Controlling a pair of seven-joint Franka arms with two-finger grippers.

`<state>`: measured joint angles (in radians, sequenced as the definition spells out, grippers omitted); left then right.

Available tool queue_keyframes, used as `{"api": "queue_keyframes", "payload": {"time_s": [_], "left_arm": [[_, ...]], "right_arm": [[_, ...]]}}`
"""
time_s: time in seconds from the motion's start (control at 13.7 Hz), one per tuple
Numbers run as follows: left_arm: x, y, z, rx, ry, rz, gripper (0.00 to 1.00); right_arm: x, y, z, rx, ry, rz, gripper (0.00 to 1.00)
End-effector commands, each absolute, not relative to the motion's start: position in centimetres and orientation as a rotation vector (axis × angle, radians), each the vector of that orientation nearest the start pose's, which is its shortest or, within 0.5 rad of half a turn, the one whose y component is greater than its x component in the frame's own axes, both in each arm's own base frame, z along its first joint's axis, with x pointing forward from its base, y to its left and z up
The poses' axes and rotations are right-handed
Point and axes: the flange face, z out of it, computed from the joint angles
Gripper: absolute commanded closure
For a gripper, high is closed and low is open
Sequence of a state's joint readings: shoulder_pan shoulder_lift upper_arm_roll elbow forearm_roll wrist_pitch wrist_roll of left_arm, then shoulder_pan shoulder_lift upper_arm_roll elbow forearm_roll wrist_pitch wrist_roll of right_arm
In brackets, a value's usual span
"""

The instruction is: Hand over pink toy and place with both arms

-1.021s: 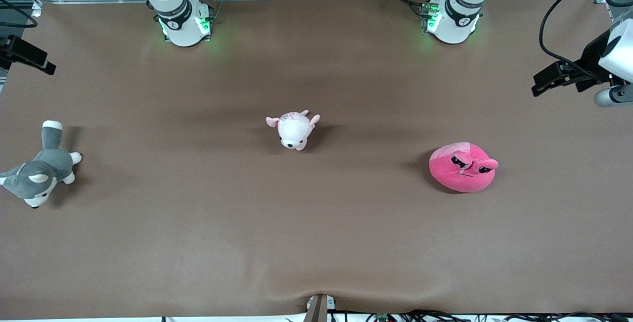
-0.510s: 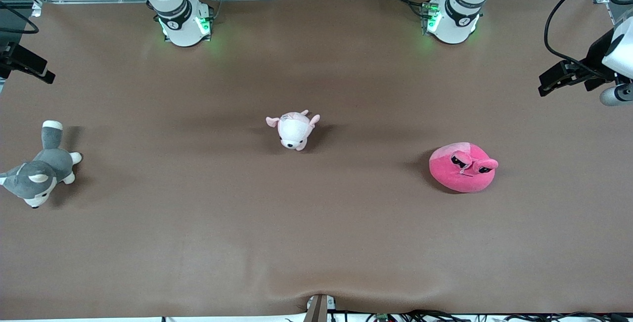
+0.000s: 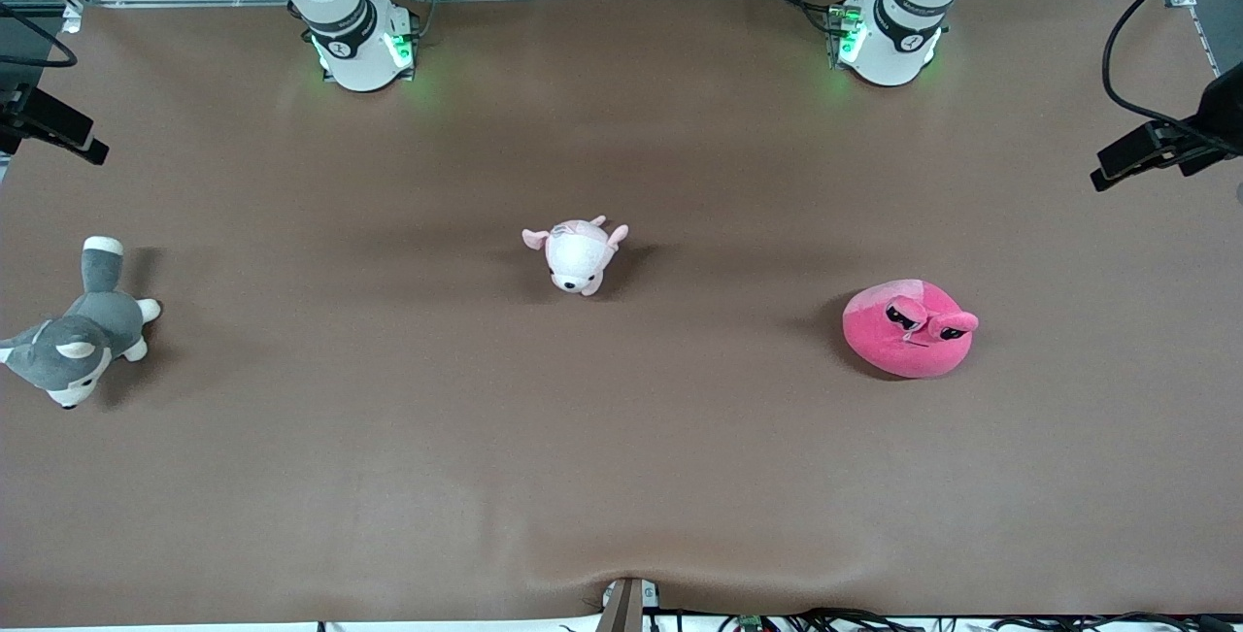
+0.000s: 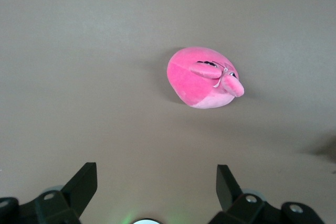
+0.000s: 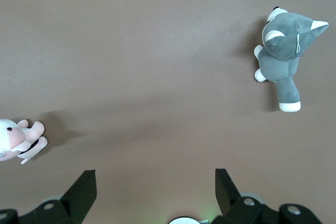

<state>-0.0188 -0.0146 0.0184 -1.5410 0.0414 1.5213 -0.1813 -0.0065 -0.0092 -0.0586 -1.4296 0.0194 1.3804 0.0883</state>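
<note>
The pink toy (image 3: 911,329), a hot-pink round plush with black angry eyes, lies on the brown table toward the left arm's end. It also shows in the left wrist view (image 4: 202,80), apart from the fingers. My left gripper (image 3: 1117,161) hangs open and empty over the table's edge at the left arm's end; in its own view (image 4: 156,182) the jaws stand wide apart. My right gripper (image 3: 83,137) hangs open and empty over the table's edge at the right arm's end, and shows in its own view (image 5: 156,182).
A pale pink-and-white puppy plush (image 3: 577,255) lies mid-table, also in the right wrist view (image 5: 16,140). A grey-and-white husky plush (image 3: 78,331) lies toward the right arm's end, also in the right wrist view (image 5: 286,59). A bracket (image 3: 623,603) sits at the table's near edge.
My left gripper has drawn outward toward the left arm's end of the table, leaving less of the arm in view. The right gripper has shifted slightly toward the near side, and the toys have not moved.
</note>
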Motion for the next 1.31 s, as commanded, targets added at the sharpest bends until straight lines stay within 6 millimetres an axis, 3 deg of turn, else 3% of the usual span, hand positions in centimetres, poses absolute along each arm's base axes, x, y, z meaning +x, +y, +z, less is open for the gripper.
{"api": "queue_keyframes", "payload": {"time_s": [0.0, 0.73, 1.24], "left_arm": [[54.7, 0.3, 65.0, -3.097, -0.296, -0.007, 0.00], [54.6, 1.8, 65.2, -3.102, -0.308, -0.010, 0.00], [54.9, 1.4, 64.0, -3.087, -0.426, 0.022, 0.00]], "right_arm": [[52.7, -3.5, 67.9, -3.128, 0.266, 0.058, 0.00], [53.1, -2.8, 67.8, -3.130, 0.245, 0.048, 0.00], [53.0, -3.5, 68.2, -3.129, 0.262, 0.043, 0.00]]}}
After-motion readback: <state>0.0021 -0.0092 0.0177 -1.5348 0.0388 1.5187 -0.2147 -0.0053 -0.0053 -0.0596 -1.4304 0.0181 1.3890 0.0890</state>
